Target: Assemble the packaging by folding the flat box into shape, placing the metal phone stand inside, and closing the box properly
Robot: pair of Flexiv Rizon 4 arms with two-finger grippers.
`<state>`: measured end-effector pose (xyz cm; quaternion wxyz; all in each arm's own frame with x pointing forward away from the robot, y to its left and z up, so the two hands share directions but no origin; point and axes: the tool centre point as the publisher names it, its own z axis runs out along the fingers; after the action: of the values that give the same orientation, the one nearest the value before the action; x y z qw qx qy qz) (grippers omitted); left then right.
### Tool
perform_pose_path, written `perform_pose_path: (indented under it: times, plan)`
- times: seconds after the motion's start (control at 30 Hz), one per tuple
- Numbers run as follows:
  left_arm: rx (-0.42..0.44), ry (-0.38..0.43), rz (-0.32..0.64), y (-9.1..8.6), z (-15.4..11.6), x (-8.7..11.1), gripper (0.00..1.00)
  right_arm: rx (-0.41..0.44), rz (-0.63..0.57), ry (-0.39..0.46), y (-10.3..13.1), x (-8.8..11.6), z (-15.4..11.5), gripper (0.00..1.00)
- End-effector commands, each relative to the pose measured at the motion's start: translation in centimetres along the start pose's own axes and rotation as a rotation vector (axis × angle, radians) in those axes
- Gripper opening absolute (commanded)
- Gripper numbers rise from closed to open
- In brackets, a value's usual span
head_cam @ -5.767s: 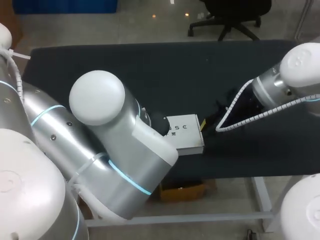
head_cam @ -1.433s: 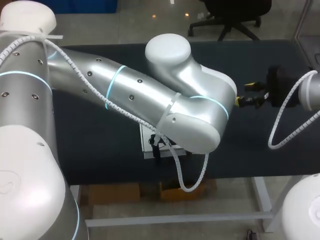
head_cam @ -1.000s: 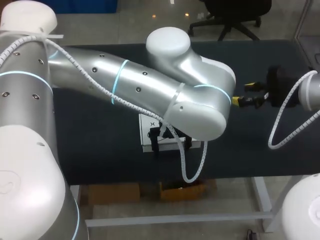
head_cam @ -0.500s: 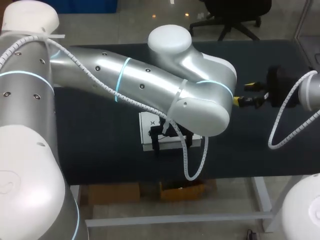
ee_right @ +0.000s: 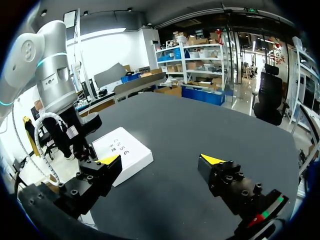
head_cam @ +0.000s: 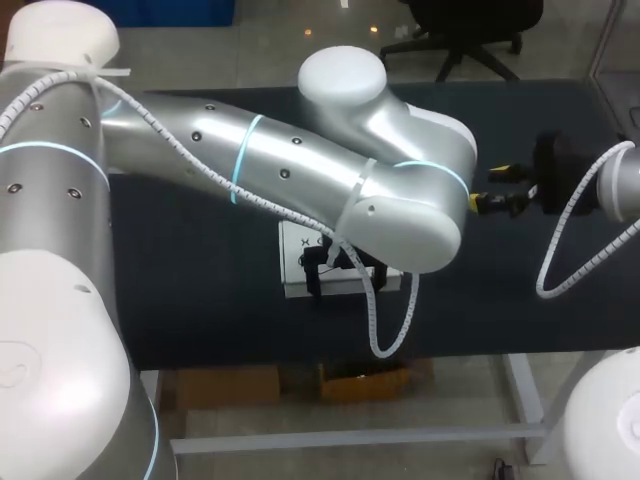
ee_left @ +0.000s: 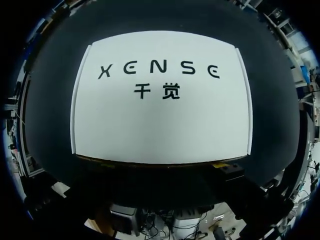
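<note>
White cardboard is what we have to deal with: the box (head_cam: 298, 262) lies flat on its broad face on the dark table (head_cam: 200, 300), a little below the middle of the head view, mostly hidden under our left arm (head_cam: 300, 170). It looks folded into shape with its printed lid panel down and flush. No metal phone stand shows anywhere, so we cannot say whether it is inside. Our left gripper (head_cam: 345, 275) hangs directly over the box, whose printed top (ee_left: 160, 100) fills the left wrist view, and that claw is released. Our right gripper (head_cam: 495, 188) sits at the right of the head view, well apart from the box, released and holding nothing. In its own wrist view the yellow tips stand wide around bare table (ee_right: 161, 160), with the box (ee_right: 122, 152) ahead and off to one side, beside the left arm (ee_right: 50, 60). We judge the box light and fairly stiff along its edges and corners, but the wide lid would probably dent under a push in the middle, and the smooth card may slide on the cloth. If the stand is inside, the weight may shift when tilted. We would grip across two opposite side walls, close to a corner.
</note>
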<state>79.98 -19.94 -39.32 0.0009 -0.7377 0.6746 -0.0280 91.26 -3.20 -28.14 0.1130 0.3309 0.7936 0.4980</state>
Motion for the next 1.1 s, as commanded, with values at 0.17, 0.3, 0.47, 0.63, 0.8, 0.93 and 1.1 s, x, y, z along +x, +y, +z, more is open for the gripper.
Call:
perform_pose_path:
  times: [0.17, 0.3, 0.47, 0.63, 0.8, 0.93, 1.1]
  plan:
    - [0.010, -0.009, -0.008, -1.4, 0.1, 0.7, 1.00, -0.006, 0.000, 0.005, -0.1, -0.1, -0.1, 1.00]
    - [0.012, -0.010, -0.015, -2.2, 0.3, 0.7, 1.00, -0.006, 0.000, 0.005, -0.1, -0.1, -0.1, 1.00]
    - [0.016, -0.013, -0.018, -3.7, 0.5, 0.8, 1.00, -0.006, 0.000, 0.005, -0.1, -0.1, -0.1, 1.00]
    - [0.025, -0.018, -0.020, -5.5, 0.5, 0.8, 1.00, -0.006, 0.000, 0.005, -0.1, -0.1, -0.1, 1.00]
    - [0.035, -0.026, -0.019, -7.6, 0.5, 0.7, 1.00, -0.006, 0.000, 0.005, -0.1, -0.1, -0.1, 1.00]
    - [0.034, -0.025, -0.018, -9.6, 0.6, 0.4, 1.00, -0.006, 0.000, 0.005, -0.1, -0.1, -0.1, 1.00]
    - [0.037, -0.018, -0.017, -12.2, 0.5, 0.0, 1.00, -0.006, 0.000, 0.005, -0.1, -0.1, -0.1, 1.00]
